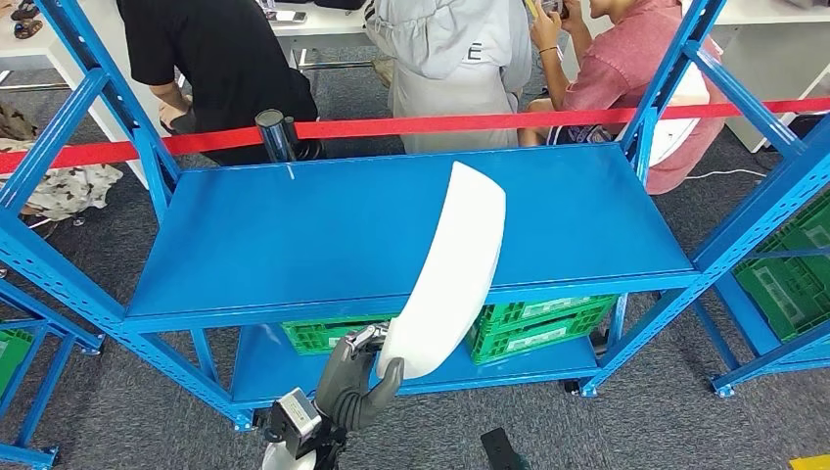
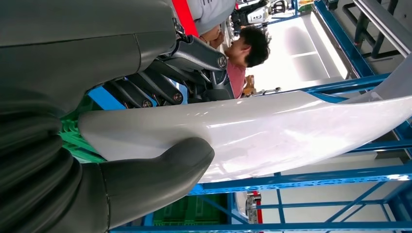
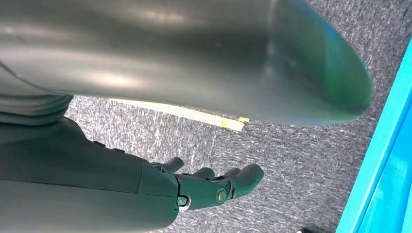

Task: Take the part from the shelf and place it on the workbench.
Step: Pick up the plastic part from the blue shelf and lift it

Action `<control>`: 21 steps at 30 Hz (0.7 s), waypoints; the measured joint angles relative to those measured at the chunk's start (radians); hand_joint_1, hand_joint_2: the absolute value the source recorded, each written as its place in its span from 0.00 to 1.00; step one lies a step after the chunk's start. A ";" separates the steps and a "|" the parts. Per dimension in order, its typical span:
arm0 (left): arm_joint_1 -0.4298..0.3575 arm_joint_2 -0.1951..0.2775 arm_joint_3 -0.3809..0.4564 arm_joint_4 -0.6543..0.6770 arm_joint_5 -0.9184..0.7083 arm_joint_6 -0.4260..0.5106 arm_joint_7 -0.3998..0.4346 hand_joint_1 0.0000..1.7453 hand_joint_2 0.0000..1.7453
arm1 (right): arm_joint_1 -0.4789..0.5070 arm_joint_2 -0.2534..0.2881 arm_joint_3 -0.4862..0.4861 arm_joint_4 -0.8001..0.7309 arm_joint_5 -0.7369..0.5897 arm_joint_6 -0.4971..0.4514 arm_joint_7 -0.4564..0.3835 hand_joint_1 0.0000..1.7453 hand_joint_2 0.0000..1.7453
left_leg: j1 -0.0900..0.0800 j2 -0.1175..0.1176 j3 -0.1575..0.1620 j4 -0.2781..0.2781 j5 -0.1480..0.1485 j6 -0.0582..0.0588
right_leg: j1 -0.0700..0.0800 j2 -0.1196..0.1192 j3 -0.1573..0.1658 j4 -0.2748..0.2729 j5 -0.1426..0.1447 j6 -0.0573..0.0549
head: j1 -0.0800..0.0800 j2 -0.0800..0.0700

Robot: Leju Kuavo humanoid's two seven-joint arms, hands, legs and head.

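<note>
The left hand [image 1: 354, 384] is clamping thumb and fingers on the white part's [image 1: 452, 266] near end — its long axis is reaching forward over the blue shelf [image 1: 294, 235]; the right hand [image 3: 214, 187] is hanging loose, holding nothing.

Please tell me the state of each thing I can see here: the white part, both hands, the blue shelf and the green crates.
White part: held at its lower end, lifted above the shelf top.
Left hand: grips the part, thumb and fingers on opposite faces.
Right hand: empty, fingers slightly apart, above the carpet.
Blue shelf: top bare.
Green crates: on the lower level.
</note>
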State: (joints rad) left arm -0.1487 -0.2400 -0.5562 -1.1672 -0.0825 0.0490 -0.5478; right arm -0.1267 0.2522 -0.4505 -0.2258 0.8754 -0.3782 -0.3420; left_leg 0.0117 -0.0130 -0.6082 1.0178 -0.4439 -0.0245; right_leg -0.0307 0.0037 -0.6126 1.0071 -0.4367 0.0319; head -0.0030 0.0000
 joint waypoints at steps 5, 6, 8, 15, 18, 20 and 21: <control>0.009 0.000 0.000 -0.022 -0.017 0.011 0.000 1.00 1.00 | -0.008 0.008 0.000 0.000 -0.008 -0.024 -0.022 0.00 0.00 | 0.003 0.002 0.026 -0.038 0.014 0.031 | -0.004 -0.001 0.003 0.016 -0.016 0.014 | -0.003 0.000; 0.010 -0.001 0.001 -0.026 -0.019 0.012 0.000 1.00 1.00 | -0.011 0.009 0.000 0.000 -0.010 -0.023 -0.023 0.00 0.00 | 0.006 0.003 0.035 -0.050 0.021 0.034 | -0.003 -0.001 -0.015 0.061 -0.044 0.013 | 0.000 0.000; 0.013 -0.001 0.001 -0.028 -0.022 0.014 0.000 1.00 1.00 | -0.014 0.009 0.000 0.000 -0.015 -0.014 -0.023 0.00 0.00 | 0.004 0.006 0.038 -0.052 0.024 0.037 | -0.001 0.000 -0.078 0.195 -0.115 0.012 | 0.006 0.000; 0.021 0.000 0.002 -0.035 -0.030 0.014 0.001 1.00 1.00 | -0.019 0.006 -0.002 0.000 -0.031 -0.002 -0.021 0.00 0.00 | 0.005 0.002 0.020 -0.005 -0.004 0.001 | -0.005 -0.001 0.017 0.037 -0.041 0.008 | 0.016 0.000; 0.022 0.000 0.003 -0.042 -0.032 0.014 0.001 1.00 1.00 | -0.020 0.007 -0.005 0.000 -0.043 0.013 -0.026 0.00 0.00 | 0.004 0.001 0.020 -0.003 -0.013 -0.017 | -0.001 0.001 0.018 0.033 -0.042 -0.019 | 0.009 0.000; 0.022 0.000 0.003 -0.045 -0.032 0.014 0.001 1.00 1.00 | -0.020 0.008 -0.009 0.000 -0.053 0.029 -0.029 0.00 0.00 | 0.006 0.004 0.012 0.022 -0.032 -0.026 | -0.002 0.000 0.017 0.032 -0.039 -0.034 | 0.002 0.000; 0.022 0.001 0.003 -0.046 -0.032 0.014 0.001 1.00 1.00 | -0.020 0.008 -0.011 0.000 -0.056 0.035 -0.029 0.00 0.00 | 0.007 0.006 -0.006 0.063 -0.058 -0.030 | -0.003 -0.001 0.017 0.032 -0.038 -0.039 | -0.002 0.000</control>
State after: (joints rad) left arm -0.1266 -0.2395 -0.5531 -1.2136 -0.1144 0.0626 -0.5470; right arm -0.1468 0.2598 -0.4613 -0.2262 0.8195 -0.3433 -0.3715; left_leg 0.0189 -0.0072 -0.6140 1.0813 -0.5018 -0.0542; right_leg -0.0334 0.0024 -0.5952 1.0389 -0.4749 -0.0071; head -0.0048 0.0000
